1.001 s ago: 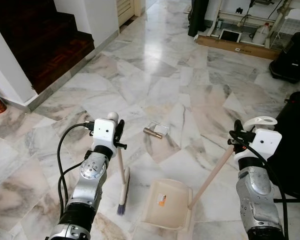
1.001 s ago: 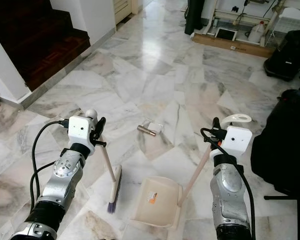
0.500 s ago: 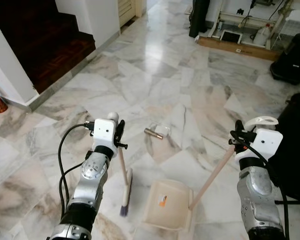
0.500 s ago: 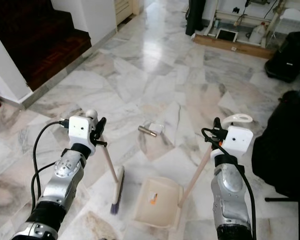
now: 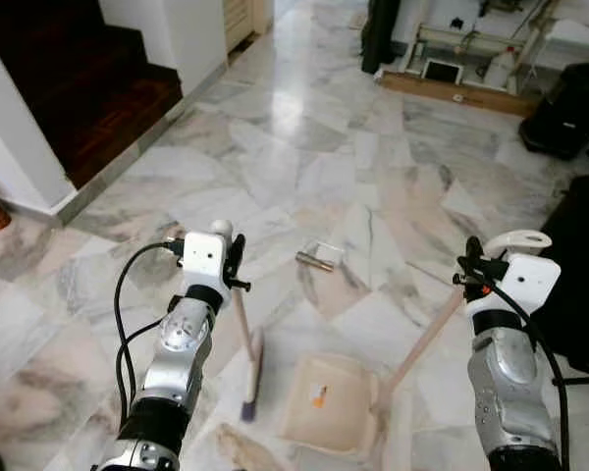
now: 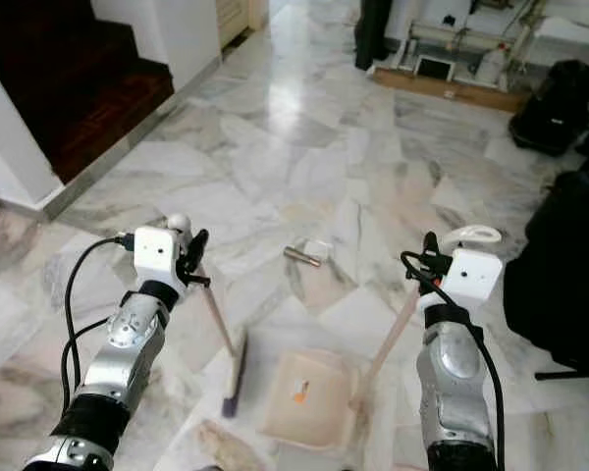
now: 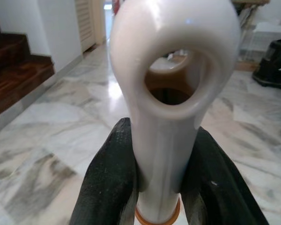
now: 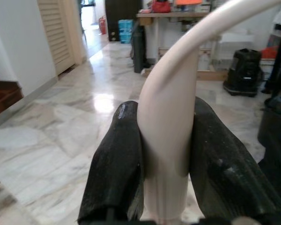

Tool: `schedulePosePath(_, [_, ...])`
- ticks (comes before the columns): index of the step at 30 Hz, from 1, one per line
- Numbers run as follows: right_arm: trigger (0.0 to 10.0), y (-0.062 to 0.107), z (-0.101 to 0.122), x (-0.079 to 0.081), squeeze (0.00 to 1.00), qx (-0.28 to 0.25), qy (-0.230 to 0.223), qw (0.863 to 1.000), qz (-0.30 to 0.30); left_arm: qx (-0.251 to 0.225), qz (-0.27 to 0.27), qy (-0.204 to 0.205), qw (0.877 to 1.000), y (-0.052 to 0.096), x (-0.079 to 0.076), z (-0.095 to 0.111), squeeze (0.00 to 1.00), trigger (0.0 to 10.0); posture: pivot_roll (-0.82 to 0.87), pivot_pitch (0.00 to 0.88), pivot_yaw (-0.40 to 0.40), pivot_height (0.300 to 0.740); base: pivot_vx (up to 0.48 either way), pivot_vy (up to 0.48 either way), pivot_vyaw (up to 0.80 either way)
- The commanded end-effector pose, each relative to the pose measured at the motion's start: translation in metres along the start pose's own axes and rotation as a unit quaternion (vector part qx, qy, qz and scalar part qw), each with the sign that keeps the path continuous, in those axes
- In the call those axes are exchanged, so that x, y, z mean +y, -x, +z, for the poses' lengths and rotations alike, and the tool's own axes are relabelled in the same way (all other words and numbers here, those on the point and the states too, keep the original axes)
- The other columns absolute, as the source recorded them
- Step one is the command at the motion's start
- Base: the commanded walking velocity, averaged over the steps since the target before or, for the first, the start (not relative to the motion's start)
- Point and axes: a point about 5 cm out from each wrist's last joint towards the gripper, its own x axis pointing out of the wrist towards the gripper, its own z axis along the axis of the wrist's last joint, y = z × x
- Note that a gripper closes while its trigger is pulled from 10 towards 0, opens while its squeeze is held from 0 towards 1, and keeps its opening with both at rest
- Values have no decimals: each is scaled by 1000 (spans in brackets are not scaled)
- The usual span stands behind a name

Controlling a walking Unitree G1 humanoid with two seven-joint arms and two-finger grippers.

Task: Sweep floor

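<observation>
Left gripper [image 7: 164, 187] clamped on cream broom handle [image 7: 171, 93], hanging loop at handle end, orange ring below fingers [image 7: 107, 183], marble floor [image 7: 61, 126] beyond handle, dark staircase [image 7: 14, 84] beside floor.

Marble floor [image 5: 304, 147], dustpan [image 5: 326, 404], broom [image 5: 250, 378] head, small cylinder [image 5: 314, 260]

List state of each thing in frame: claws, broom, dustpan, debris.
left claw: shut on the broom handle
right claw: shut on the dustpan handle
broom: tilted, bristles down at the floor
dustpan: pan resting on the floor, looks empty
small cylinder: lying on the floor ahead of the dustpan, unswept
clear wrapper: lying beside the cylinder, unswept
</observation>
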Motion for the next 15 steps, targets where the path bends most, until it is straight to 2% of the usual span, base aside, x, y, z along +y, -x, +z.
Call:
schedulePosePath(1, [10000,-2,10,-3,0,-23,-7,1000,-7,-21,1,-6,1000,-3,1,11,0,10000,43,131,-25,740,0,480,0])
schedulePosePath(10, [10000,-2,9,-4,0,-20,-8,1000,-9,-22,1,-7,1000,-4,1,11,0,10000,42,133,-24,740,0,469,0])
schedulePosePath(15, [10000,-2,7,-4,0,-12,-15,1000,-10,-28,-1,-11,1000,-4,0,13,0,10000,43,133,-24,740,0,0,0])
